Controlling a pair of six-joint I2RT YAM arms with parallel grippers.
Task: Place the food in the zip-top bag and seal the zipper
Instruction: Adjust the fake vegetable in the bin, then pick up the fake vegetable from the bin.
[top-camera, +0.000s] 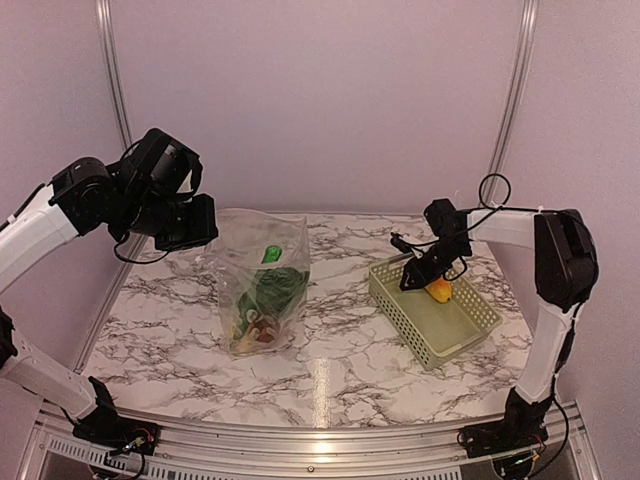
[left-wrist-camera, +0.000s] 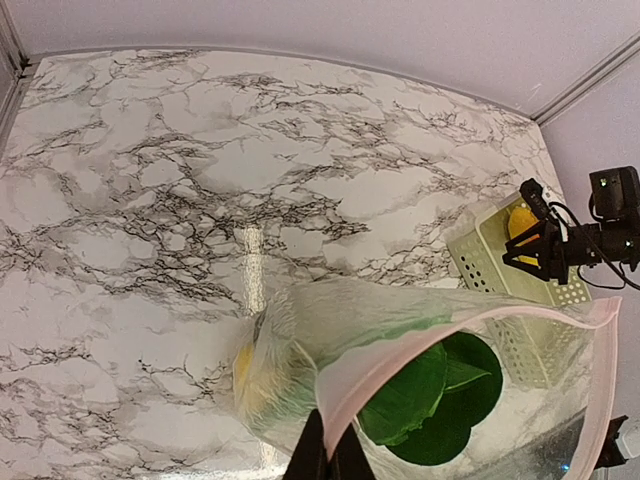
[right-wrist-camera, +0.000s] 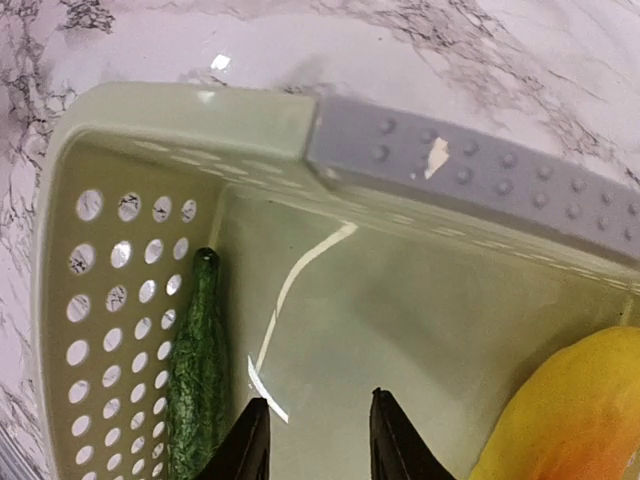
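With the left hand (left-wrist-camera: 330, 455) clenched on the rim of the zip-top bag (top-camera: 262, 285) standing on the bench (top-camera: 345, 355), the right hand (right-wrist-camera: 318, 405), jaws apart and empty inside the basket (right-wrist-camera: 150, 110), should centre over the orange-yellow piece (right-wrist-camera: 570, 410) beside it before closing.

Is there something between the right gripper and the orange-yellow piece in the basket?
Nothing visible. The right gripper hangs open inside the basket; the orange-yellow piece lies just beside it, only bare basket floor between. The dark green piece lies on the other side.
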